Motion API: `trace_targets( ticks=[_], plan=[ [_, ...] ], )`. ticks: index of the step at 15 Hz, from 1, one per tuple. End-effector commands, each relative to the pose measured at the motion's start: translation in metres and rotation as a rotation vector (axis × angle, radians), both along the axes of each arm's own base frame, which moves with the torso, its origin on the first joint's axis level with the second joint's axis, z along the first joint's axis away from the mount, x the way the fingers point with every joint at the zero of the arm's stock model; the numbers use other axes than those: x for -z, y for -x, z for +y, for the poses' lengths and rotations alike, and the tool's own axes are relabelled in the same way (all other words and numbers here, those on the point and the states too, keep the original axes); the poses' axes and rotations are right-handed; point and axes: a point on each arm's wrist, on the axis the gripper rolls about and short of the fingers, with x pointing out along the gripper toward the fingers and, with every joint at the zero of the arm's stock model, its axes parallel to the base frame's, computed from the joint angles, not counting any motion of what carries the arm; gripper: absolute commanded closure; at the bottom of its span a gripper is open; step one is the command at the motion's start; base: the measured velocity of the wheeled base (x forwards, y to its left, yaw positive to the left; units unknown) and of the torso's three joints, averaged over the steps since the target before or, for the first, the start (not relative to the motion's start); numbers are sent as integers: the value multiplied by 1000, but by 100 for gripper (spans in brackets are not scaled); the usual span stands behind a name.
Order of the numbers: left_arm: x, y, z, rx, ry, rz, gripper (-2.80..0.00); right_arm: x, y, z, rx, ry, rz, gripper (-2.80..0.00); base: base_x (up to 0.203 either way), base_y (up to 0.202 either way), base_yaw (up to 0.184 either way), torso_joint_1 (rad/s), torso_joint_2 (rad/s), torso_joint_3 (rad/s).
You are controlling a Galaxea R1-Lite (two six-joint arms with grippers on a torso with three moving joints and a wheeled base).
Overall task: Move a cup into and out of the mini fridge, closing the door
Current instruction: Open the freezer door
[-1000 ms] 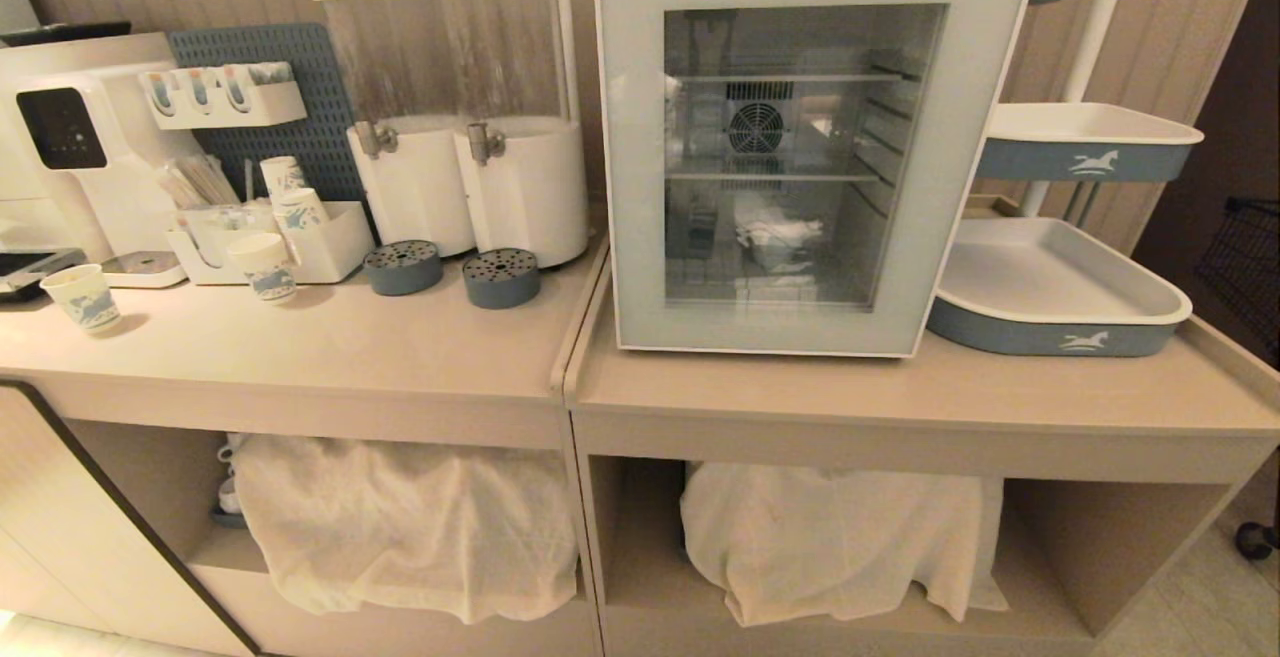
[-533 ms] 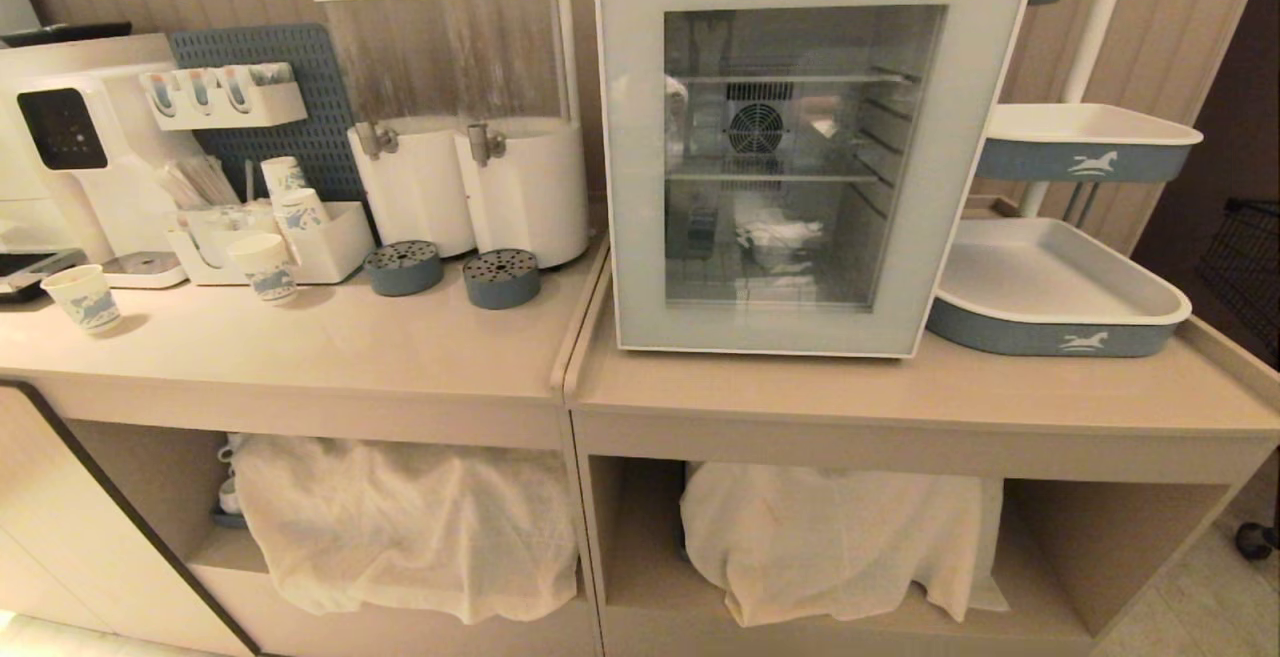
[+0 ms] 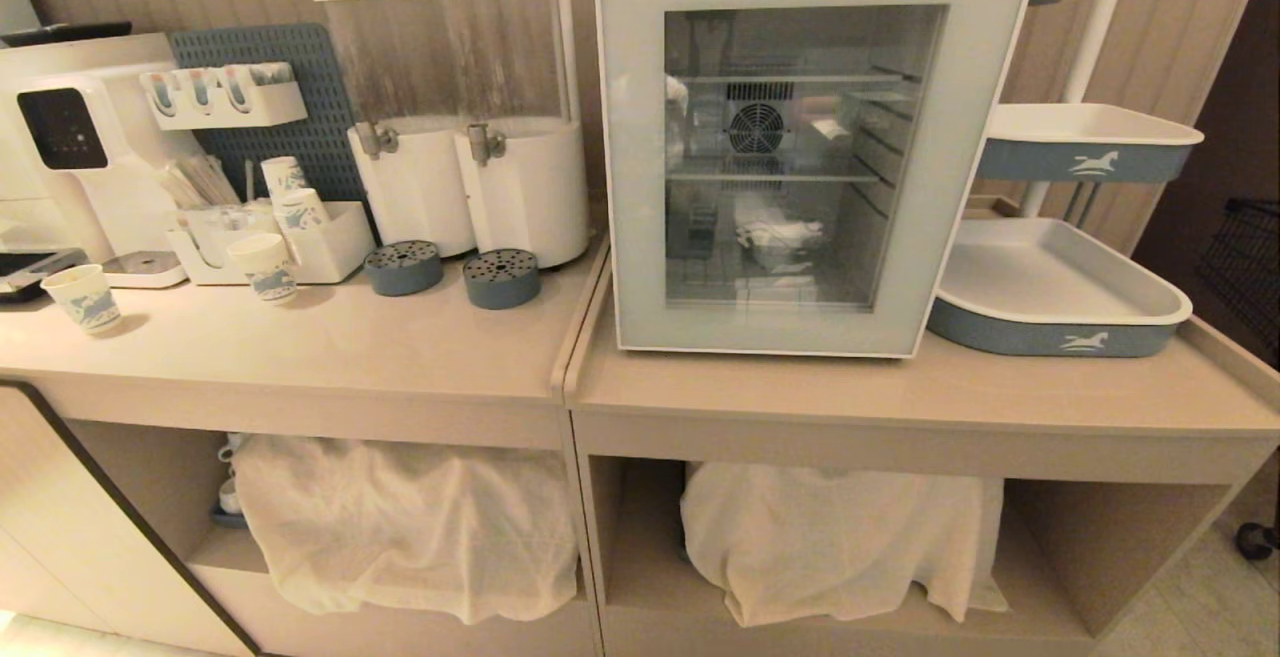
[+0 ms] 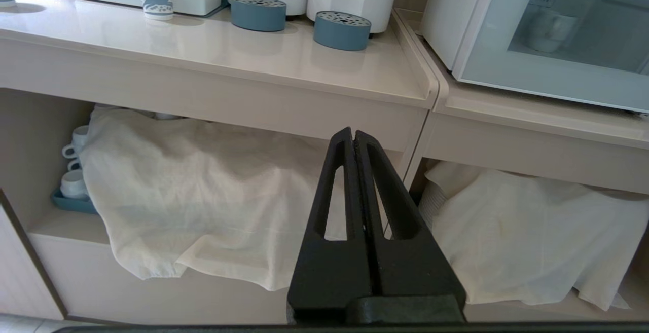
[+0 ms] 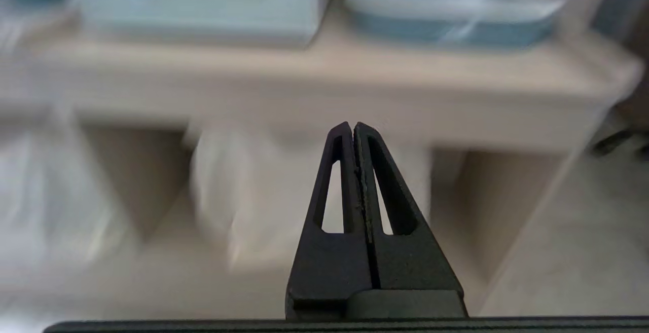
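Observation:
The white mini fridge (image 4: 448, 11) stands on the right-hand counter. Its grey-blue door (image 3: 985, 137) with the glass window is shut. In the left wrist view a white cup (image 4: 547, 31) shows behind the glass, low inside. Neither arm appears in the head view. My left gripper (image 4: 353, 135) is shut and empty, low in front of the counters, near where they join. My right gripper (image 5: 353, 126) is also shut and empty, low in front of the counter that carries the fridge, and its view is smeared.
Two drink dispensers (image 3: 460, 117) and blue drip discs (image 3: 500, 277) stand left of the fridge, with paper cups (image 3: 262, 265) further left. White-and-blue trays (image 3: 1060, 287) sit to its right. Cloths (image 3: 400, 527) hang over the lower shelves, beside spare mugs (image 4: 73, 181).
Only the reflections in the fridge's glass have shifted. The door stays shut and nothing on the counters has moved.

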Motion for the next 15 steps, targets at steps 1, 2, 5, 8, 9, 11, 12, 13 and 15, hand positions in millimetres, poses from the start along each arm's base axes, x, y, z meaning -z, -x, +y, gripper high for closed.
trace_targets(
  ticks=[1,2,5,8,9,11,12,13,15],
  plan=[
    [11,-3,0,0,1,34,0,3,1,0,-11,0,125,0,0,0,0,0,0,0],
    [11,-3,0,0,1,34,0,2,0,0,-13,-2,137,0,0,0,0,0,0,0],
    [11,-3,0,0,-1,34,0,0,-2,0,-13,-7,169,0,0,0,0,0,0,0],
    [11,-3,0,0,1,34,0,4,2,0,-9,-18,124,0,0,0,0,0,0,0],
    [11,-3,0,0,-1,33,0,5,4,0,-7,-21,96,0,0,0,0,0,0,0],
    [11,-3,0,0,-1,33,0,5,3,0,-6,-29,102,0,0,0,0,0,0,0],
    [11,-3,0,0,-1,34,0,5,3,0,-5,-30,102,0,0,0,0,0,0,0],
    [11,-3,0,0,-1,34,0,5,3,0,-4,-38,102,0,0,0,0,0,0,0],
    [11,-3,0,0,-1,33,0,6,3,0,-1,-42,103,0,0,0,0,0,0,0]
  ],
)
